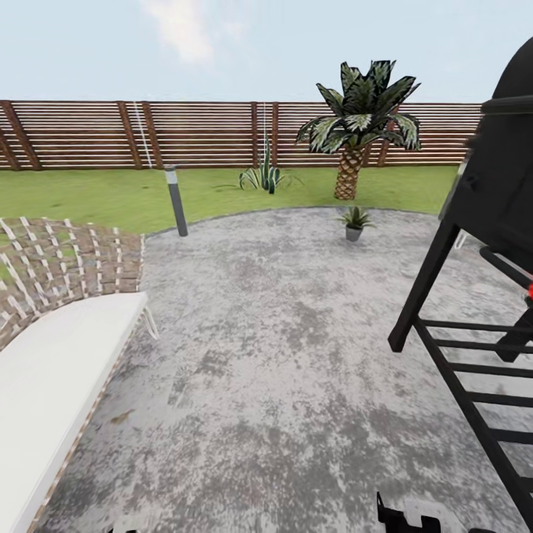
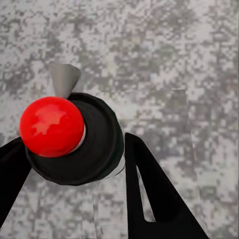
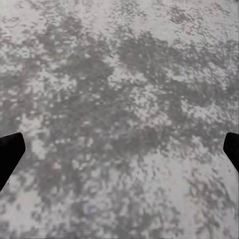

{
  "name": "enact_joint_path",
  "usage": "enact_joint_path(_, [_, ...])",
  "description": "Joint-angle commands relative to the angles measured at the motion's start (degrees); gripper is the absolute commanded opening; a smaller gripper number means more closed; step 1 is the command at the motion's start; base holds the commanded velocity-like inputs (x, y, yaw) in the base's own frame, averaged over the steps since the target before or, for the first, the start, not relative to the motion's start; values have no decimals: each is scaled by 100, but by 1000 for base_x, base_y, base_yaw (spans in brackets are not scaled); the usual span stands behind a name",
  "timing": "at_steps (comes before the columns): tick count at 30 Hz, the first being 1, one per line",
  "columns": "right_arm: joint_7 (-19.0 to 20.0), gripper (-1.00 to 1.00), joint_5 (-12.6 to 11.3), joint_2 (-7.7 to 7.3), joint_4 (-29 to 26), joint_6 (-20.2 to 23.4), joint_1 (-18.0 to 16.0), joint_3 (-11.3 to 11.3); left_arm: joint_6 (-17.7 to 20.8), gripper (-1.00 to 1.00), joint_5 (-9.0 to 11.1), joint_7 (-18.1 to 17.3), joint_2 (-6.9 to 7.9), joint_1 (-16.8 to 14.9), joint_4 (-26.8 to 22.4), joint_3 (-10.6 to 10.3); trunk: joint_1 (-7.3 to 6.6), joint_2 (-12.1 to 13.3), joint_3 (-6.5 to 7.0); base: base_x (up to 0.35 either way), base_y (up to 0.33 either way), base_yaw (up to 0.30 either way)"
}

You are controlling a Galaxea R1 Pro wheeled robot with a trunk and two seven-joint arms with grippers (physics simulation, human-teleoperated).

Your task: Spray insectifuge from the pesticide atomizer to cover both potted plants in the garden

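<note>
In the left wrist view my left gripper (image 2: 74, 159) is shut on the pesticide atomizer (image 2: 99, 144), seen from above: a dark round body, a red ball-shaped top (image 2: 51, 126) and a pale grey nozzle (image 2: 63, 78), with grey paving below. One potted plant (image 1: 354, 221), a small green rosette in a grey pot, stands far ahead on the paving's far edge. The other potted plant is out of view. My right gripper (image 3: 119, 149) hangs open over bare paving, its black fingertips (image 3: 10, 154) at the picture's edges.
A black grill on a frame (image 1: 474, 296) stands close on the right. A white-cushioned lounger (image 1: 52, 385) fills the left. A dark bollard light (image 1: 176, 200), a spiky agave (image 1: 263, 176), a palm (image 1: 360, 122) and the slat fence (image 1: 185, 133) lie beyond the paving (image 1: 281, 355).
</note>
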Motion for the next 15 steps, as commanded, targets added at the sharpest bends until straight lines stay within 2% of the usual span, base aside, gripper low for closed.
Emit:
enact_joint_path(1, [-10, 100, -51, 0, 3, -14, -3, 48, -21, -100, -61, 20, -1, -4, 7, 35, 2, -2, -5, 336, 0, 0])
enact_joint_path(15, [-10, 100, -50, 0, 3, -14, -3, 48, -21, -100, -61, 20, -1, -4, 9, 34, 2, -2, -5, 336, 0, 0])
